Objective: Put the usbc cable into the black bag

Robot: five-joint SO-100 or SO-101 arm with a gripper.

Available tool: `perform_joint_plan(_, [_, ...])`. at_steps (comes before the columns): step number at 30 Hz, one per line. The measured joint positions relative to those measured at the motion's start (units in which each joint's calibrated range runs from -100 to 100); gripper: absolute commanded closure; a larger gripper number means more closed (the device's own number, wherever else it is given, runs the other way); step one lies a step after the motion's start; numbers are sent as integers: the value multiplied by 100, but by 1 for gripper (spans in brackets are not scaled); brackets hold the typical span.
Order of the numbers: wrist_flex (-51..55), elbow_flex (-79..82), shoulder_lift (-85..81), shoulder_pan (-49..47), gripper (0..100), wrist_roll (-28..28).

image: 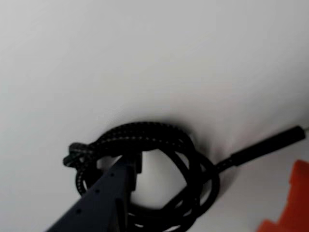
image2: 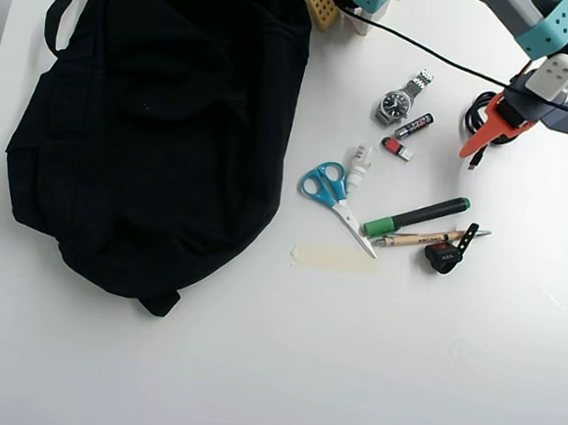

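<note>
Item: usbc cable [image: 159,169], coiled on table [image: 145,58]; my end effector [image: 193,193] straddles it, spread wide, black bag [image2: 163,124] well apart.

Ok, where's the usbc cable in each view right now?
Wrist view: usbc cable coiled at lower centre, a dark finger reaching into the coil.
Overhead view: usbc cable at upper right, mostly hidden beneath the gripper.
Shared landmark: the orange finger.

No text, label or number can be read anywhere.
</note>
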Motion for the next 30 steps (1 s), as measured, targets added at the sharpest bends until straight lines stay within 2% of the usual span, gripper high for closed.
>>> perform_joint_plan(30, [-145, -9, 75, 0, 62, 0])
